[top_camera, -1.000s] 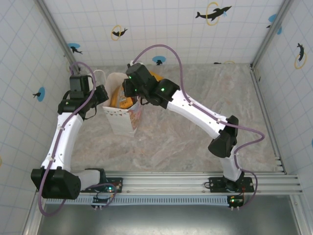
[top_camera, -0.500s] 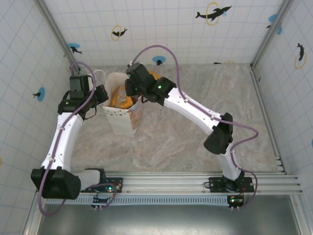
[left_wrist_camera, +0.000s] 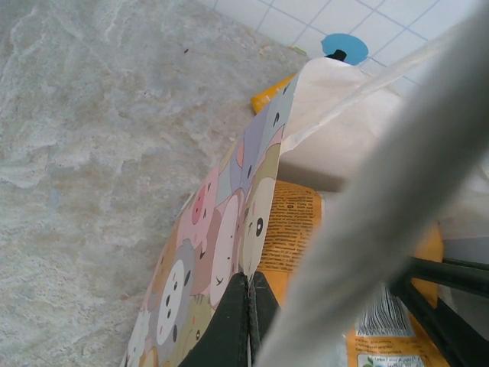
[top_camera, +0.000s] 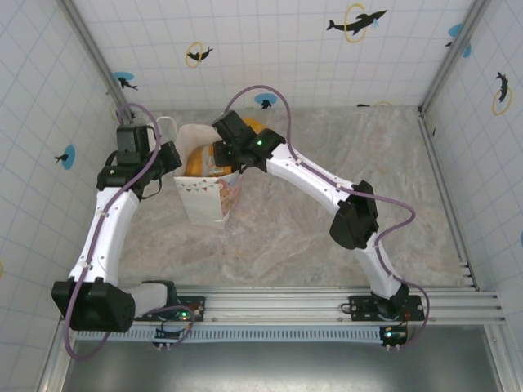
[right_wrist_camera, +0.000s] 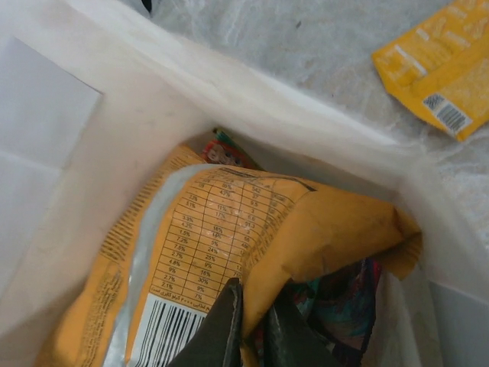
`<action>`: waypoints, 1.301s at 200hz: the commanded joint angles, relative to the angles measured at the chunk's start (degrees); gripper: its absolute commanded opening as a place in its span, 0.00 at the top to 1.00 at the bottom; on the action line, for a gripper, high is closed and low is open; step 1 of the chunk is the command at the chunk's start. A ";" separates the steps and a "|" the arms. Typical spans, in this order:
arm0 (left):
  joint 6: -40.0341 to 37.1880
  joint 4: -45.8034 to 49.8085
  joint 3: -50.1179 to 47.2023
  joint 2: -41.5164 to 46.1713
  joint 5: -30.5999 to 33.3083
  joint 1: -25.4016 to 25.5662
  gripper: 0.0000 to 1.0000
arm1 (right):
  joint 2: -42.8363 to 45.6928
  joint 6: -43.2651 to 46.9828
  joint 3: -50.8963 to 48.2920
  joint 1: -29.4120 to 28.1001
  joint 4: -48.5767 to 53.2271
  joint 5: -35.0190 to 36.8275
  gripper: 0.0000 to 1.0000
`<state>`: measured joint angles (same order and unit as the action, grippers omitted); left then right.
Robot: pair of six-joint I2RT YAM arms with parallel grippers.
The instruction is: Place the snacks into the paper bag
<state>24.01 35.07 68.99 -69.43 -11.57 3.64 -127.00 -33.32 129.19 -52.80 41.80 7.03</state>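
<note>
Left wrist view: the left gripper point(left_wrist_camera: 247, 280) has its fingers pressed together on the rim of the paper bag point(left_wrist_camera: 206, 252), pinching the band of cartoon animals. Just behind the fingertips, inside the bag, an orange-yellow packet point(left_wrist_camera: 294, 222) lies with its printed back showing. A white handle point(left_wrist_camera: 382, 199) crosses the foreground as a blur. Beyond the far corner of the bag, a second orange-yellow packet point(left_wrist_camera: 267, 95) lies on the marbled table point(left_wrist_camera: 92, 153).

Right wrist view: the right gripper point(right_wrist_camera: 256, 297) points down into the open mouth of the bag. Its fingers are drawn close together with a folded edge of the orange-yellow packet between them. That packet rests inside against the white wall, barcode and table of figures upward. A dark packet point(right_wrist_camera: 340, 298) with teal and purple print lies under it, just right of the fingers. A bit of red and green wrapper point(right_wrist_camera: 225, 151) peeks out at the packet's far edge. The second orange-yellow packet lies outside, beyond the rim.

Top external view: the bag stands upright at left of centre. The left gripper is at its left rim and the right gripper over its mouth. The second packet lies just behind the bag, partly under the right arm
</note>
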 commanded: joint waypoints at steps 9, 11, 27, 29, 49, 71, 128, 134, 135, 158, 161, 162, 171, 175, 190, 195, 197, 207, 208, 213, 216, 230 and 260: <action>-1.25 1.87 1.89 -0.18 -0.91 -0.21 1.00 | -0.81 -0.72 1.94 0.07 1.62 -4.39 0.86; -1.25 1.98 2.01 -0.18 -0.91 -0.21 1.00 | -0.58 -0.70 1.92 0.02 1.33 -4.65 0.85; -1.71 3.12 3.51 -0.19 -0.36 -0.21 0.80 | 1.57 -0.37 1.94 -0.34 -0.64 -5.52 0.66; -1.76 3.26 3.74 -0.18 -0.18 -0.21 0.78 | 1.89 -0.24 1.95 -0.46 -0.81 -5.40 0.65; -2.43 4.75 6.84 0.36 1.36 -0.15 0.66 | 5.12 2.08 1.86 -1.43 -2.48 -4.01 0.61; -3.25 5.70 10.56 1.51 1.90 -0.21 0.59 | 8.95 4.54 1.76 -2.50 -4.52 -2.76 0.57; -7.79 3.73 17.24 4.85 -3.41 -0.21 0.56 | 17.36 8.13 -2.09 -4.42 -6.68 1.46 0.51; -8.08 3.50 17.55 4.84 -4.55 -0.21 0.56 | 18.48 8.18 -3.54 -4.42 -7.11 2.00 0.51; -8.09 3.46 17.57 4.79 -4.80 -0.21 0.56 | 18.64 8.18 -3.74 -4.42 -7.19 2.14 0.51; -10.79 3.96 18.32 3.15 -10.15 -0.21 0.58 | 22.39 8.09 -8.10 -4.18 -7.06 4.82 0.50; -10.82 4.24 18.41 2.84 -10.82 -0.21 0.58 | 22.91 8.04 -8.61 -4.12 -6.89 5.32 0.50; -10.87 4.32 18.43 2.69 -11.00 -0.21 0.59 | 23.06 7.98 -8.83 -4.09 -6.86 5.39 0.50; -11.00 4.92 18.42 1.72 -12.83 -0.21 0.60 | 24.48 7.40 -10.77 -3.70 -6.26 6.38 0.50; -11.13 5.15 18.25 1.39 -13.64 -0.21 0.61 | 25.15 6.97 -11.69 -3.47 -6.08 6.69 0.50; -11.38 5.58 17.35 0.39 -15.36 0.38 0.65 | 27.78 5.51 -16.02 -2.47 -6.16 6.94 0.49; -11.57 5.63 17.01 0.08 -15.43 0.90 0.65 | 28.64 5.07 -17.66 -2.09 -6.55 6.70 0.49; -11.71 5.67 16.89 -0.07 -15.46 1.08 0.65 | 28.98 4.83 -18.27 -1.95 -6.80 6.56 0.49; -12.39 6.24 16.69 -0.85 -14.88 2.59 0.66 | 30.47 3.68 -21.36 -0.96 -7.87 5.04 0.49; -12.49 6.28 16.70 -0.91 -14.79 2.77 0.66 | 30.57 3.51 -21.61 -0.89 -8.05 4.81 0.49; -12.89 6.77 16.77 -1.44 -14.24 3.49 0.66 | 31.03 2.92 -22.85 -0.30 -8.64 3.73 0.48; -13.04 6.99 16.83 -1.83 -13.98 4.00 0.66 | 31.30 2.57 -23.59 -0.03 -8.98 2.98 0.48; -13.74 8.39 16.97 -3.66 -11.81 5.81 0.66 | 32.30 1.28 -26.27 1.21 -11.08 0.37 0.48; -13.46 10.49 16.72 -7.37 -6.55 6.92 0.67 | 32.83 -0.65 -29.94 3.06 -15.10 -4.26 0.48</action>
<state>11.88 42.24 86.06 -74.30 -22.31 10.22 -96.77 -31.16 101.25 -50.59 32.84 7.38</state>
